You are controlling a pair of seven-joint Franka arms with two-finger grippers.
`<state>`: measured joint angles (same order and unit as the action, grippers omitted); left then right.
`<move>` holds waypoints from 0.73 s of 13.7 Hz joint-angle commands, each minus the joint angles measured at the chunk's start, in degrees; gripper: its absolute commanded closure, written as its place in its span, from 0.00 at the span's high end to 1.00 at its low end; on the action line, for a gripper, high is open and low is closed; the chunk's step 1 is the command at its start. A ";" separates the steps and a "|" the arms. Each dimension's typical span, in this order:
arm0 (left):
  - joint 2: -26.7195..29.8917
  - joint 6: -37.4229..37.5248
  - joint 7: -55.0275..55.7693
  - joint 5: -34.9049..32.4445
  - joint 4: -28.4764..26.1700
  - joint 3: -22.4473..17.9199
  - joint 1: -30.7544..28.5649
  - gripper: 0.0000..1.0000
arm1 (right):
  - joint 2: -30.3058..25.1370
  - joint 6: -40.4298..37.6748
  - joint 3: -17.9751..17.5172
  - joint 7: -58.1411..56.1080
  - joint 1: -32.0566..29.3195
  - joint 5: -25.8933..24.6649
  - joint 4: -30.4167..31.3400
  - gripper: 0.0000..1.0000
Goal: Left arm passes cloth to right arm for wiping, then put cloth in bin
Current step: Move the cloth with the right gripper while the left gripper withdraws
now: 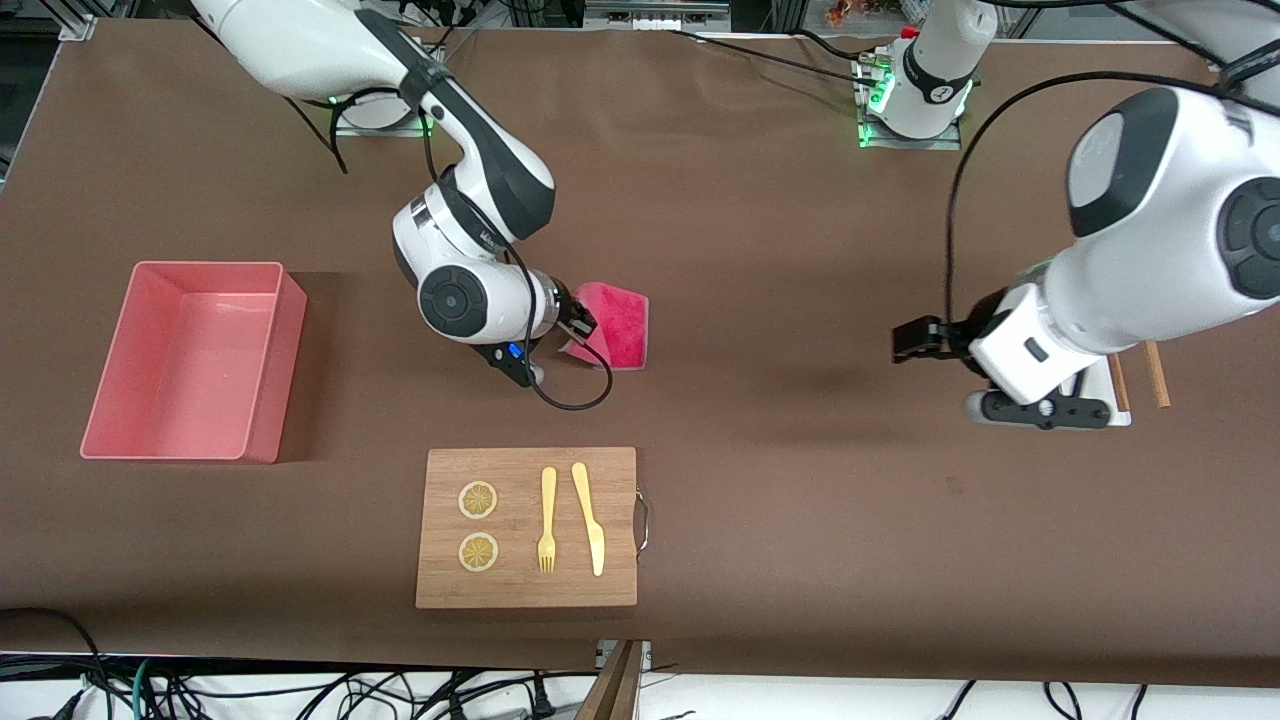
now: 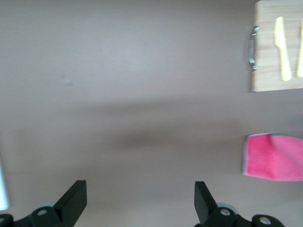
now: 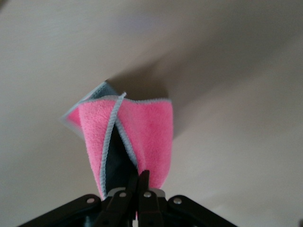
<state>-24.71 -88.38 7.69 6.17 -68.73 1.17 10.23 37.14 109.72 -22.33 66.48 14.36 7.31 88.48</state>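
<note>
Starting in the front view, your right gripper (image 1: 578, 328) sits clamped on the cloth (image 1: 618, 325) mid-frame; handover's done, wiping comes next. Left wrist view: left gripper (image 2: 140, 201) spread, empty. Right wrist view: cloth pinched; bin (image 1: 190, 360) waits out of view.

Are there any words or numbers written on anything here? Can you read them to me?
No, none can be read.
The right arm's wrist has a small printed mark: too small to read.
The left arm's base has a small dark mark: too small to read.
The cloth, bin and cutting board, with its fork, knife and lemon slices, show no writing.
</note>
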 commanded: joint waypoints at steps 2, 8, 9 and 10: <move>3.17 4.60 -10.31 -5.03 -0.35 0.23 -3.63 1.00 | -0.49 -1.43 6.04 -12.73 -1.00 -1.34 3.01 0.00; 22.11 -2.46 -12.18 -4.94 -21.28 -0.21 -8.55 1.00 | -1.46 -7.41 20.99 -39.02 -1.27 -3.53 2.66 0.00; 25.56 -5.37 -12.18 -4.77 -26.67 -0.21 -9.43 1.00 | -1.63 -7.94 22.83 -42.63 -1.35 -3.71 2.58 0.00; 27.77 -5.84 -12.35 -4.76 -29.85 -0.21 -9.70 1.00 | -1.72 -8.29 24.94 -46.58 -1.35 -3.97 2.49 0.00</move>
<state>-6.80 -89.02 -3.06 2.43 -84.09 0.67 1.62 37.12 103.16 -0.06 25.82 12.58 4.48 90.51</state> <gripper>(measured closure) 0.000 0.982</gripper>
